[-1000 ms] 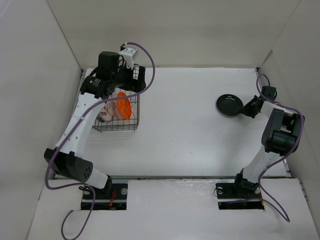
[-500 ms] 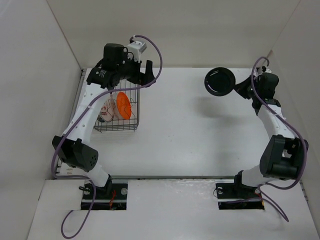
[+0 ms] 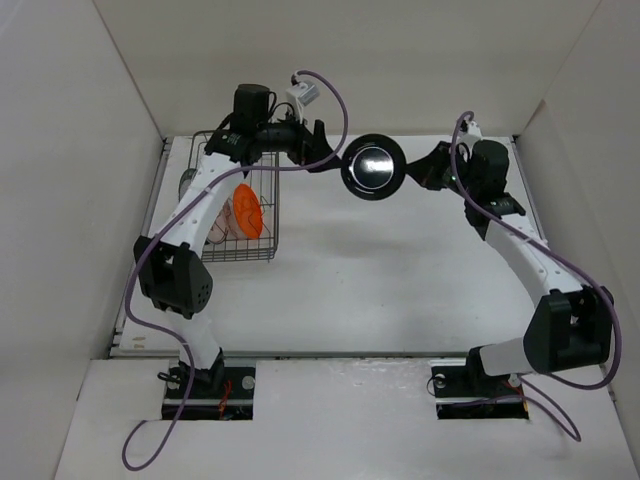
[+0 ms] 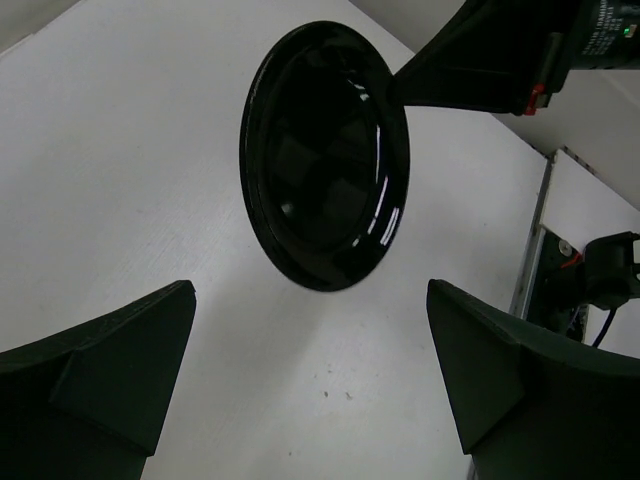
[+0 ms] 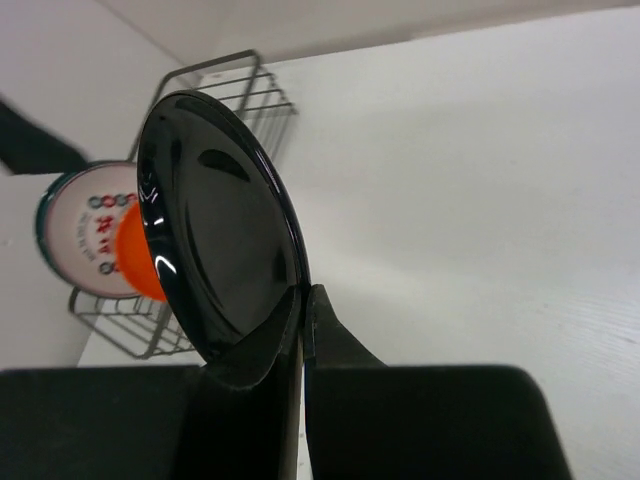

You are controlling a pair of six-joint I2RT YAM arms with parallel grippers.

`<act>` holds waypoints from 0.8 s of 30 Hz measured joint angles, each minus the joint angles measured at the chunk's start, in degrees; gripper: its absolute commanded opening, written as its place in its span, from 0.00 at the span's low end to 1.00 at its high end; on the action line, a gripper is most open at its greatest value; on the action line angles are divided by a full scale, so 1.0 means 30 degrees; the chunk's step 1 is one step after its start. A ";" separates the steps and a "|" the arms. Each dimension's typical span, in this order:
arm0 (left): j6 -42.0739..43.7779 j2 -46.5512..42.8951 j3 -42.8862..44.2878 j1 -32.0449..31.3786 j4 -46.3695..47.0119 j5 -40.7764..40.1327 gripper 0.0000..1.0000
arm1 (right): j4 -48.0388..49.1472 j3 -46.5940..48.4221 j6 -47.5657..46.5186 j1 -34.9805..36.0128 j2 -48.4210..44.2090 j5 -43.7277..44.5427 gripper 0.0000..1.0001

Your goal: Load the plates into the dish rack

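So the right gripper (image 3: 408, 172) is pinched tight on the rim of the black plate (image 3: 373, 167) and holds it up in the air on its edge, over the middle of the table (image 3: 380, 290) toward the far edge. In the right wrist view you can see both fingers clamped on the plate's lower rim (image 5: 215, 230), one on each face, with the glossy inside catching the lights. The left gripper (image 3: 322, 148) is right beside the plate on its left and spread wide. From its own wrist camera the two fingers (image 4: 100, 370) sit far apart at the bottom of the shot with the plate (image 4: 325, 155) out in front of them, not between them and not touching. The dish rack (image 3: 240, 257) is in the far left corner of the table, under the left arm. It's got an orange plate (image 3: 248, 210) standing upright in it with a white plate with red marks (image 3: 222, 215) just beside that on its left. The right wrist view shows the rack (image 5: 225, 85) behind the black plate too, with the orange plate (image 5: 135, 260) and a green-rimmed white one peeking out on the left. I can't tell how many other plates are in there.
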 measured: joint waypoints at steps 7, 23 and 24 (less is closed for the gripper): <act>-0.0386 0.0991 0.0080 -0.0248 0.0299 0.0117 0.96 | 0.1158 0.0000 -0.0036 0.1872 -0.0211 -0.0284 0.00; -0.0321 0.0991 -0.0328 -0.0015 0.0947 0.0423 0.16 | 0.2084 0.0000 0.0211 0.2878 0.0146 -0.0590 0.00; -0.0321 0.0991 -0.0335 -0.0007 0.0954 0.0466 0.16 | 0.2135 0.0000 0.0248 0.2878 0.0146 -0.0612 0.00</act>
